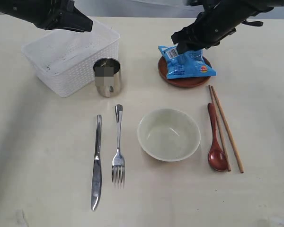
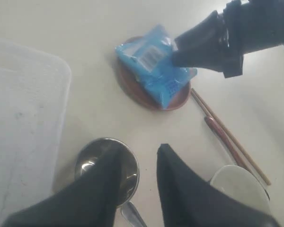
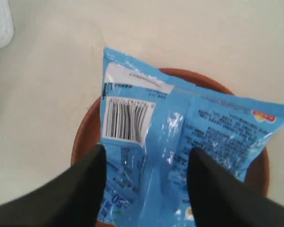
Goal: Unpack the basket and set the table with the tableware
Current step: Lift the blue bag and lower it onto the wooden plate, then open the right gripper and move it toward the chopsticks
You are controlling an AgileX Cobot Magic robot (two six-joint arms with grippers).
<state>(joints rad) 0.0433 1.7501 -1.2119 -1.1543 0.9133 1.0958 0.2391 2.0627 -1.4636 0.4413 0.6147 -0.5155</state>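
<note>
Right gripper (image 3: 146, 151) jaws stand wide astride packet (image 1: 187, 64) lying on plate (image 1: 180, 83) near tabletop (image 1: 38, 165) far edge, clamping nothing; left gripper (image 2: 138, 150) part-open, empty, above basket (image 1: 71, 75) at far-left corner.

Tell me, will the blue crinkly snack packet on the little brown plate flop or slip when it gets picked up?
The shiny blue plastic snack packet looks puffy and creased, so it would probably sag and bend, not stay stiff. Its glossy film may be slippery. It overhangs the small round reddish-brown plate, so a push could slide it off.
</note>
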